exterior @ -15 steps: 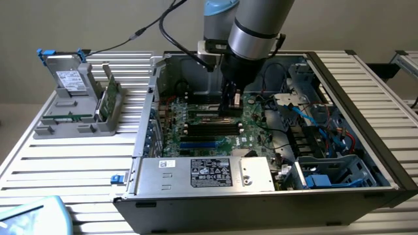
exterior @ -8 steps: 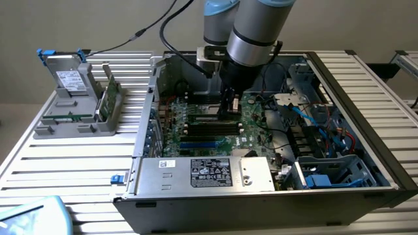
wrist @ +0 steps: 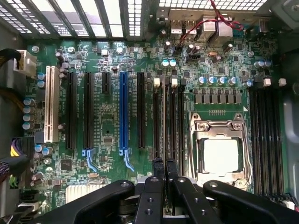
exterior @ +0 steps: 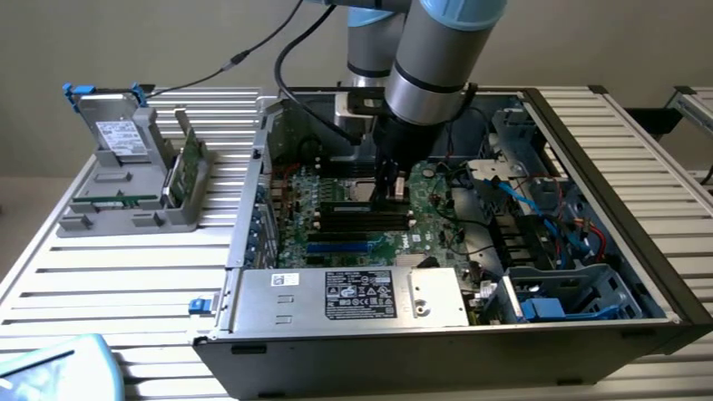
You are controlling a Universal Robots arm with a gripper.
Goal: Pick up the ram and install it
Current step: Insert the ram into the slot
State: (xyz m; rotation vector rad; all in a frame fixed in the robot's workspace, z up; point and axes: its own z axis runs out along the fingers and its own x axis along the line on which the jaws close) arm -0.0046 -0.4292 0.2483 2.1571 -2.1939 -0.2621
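- One step done: the ram (wrist: 164, 121) is picked up, with the claw (wrist: 164, 162) clenched on it, seen edge-on.
- It lines up with the black memory slots (wrist: 181, 121) beside the CPU socket (wrist: 219, 154) (seated or just above? can't tell), so install looks unfinished.
- White power supply label (exterior: 359, 294): print unreadable.

Soft, even light, with white glare through the vent grille (wrist: 93, 14) and dim shade inside the computer case (exterior: 446, 359).
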